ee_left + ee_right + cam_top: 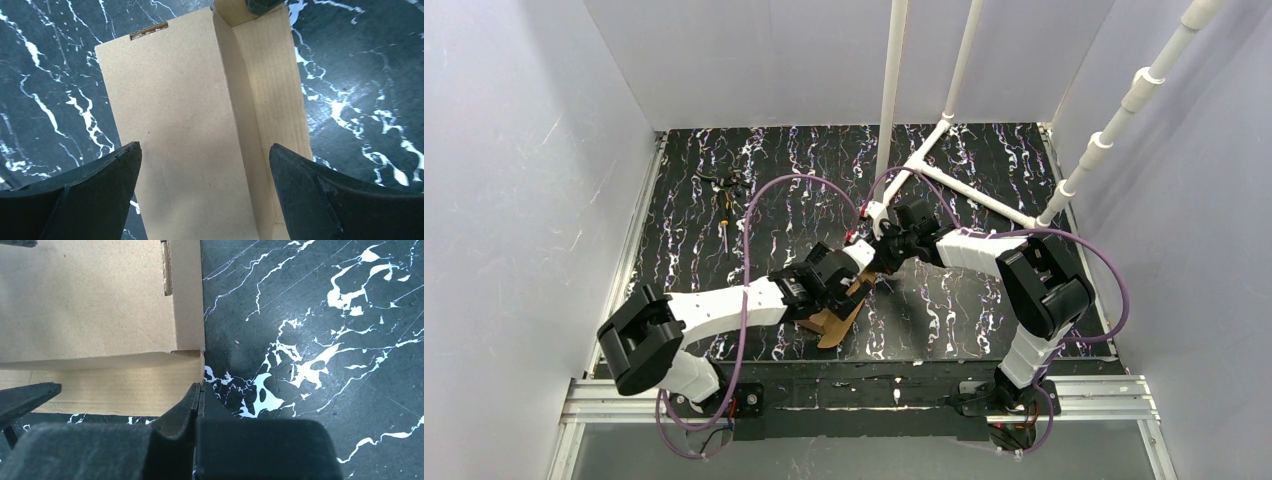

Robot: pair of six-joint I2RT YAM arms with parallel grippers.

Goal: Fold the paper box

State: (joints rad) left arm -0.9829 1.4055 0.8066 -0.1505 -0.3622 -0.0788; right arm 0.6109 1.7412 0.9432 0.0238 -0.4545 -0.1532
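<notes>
Our left gripper (205,150) has its fingers (95,190) spread as wide as they go, one on each side of the paper box (175,125), touching nothing that we can see; our right gripper (199,390) has its fingers pressed together at the corner of a long side flap (100,385), and we cannot tell whether a sliver of card is caught between them; the box lies on the black marbled table (714,190) between the two arms, near the front edge; in our judgement the fold is partly done: the long flap seems still open along its crease beside the broad flat panel, while other walls already stand and the slotted edge (148,30) is folded
</notes>
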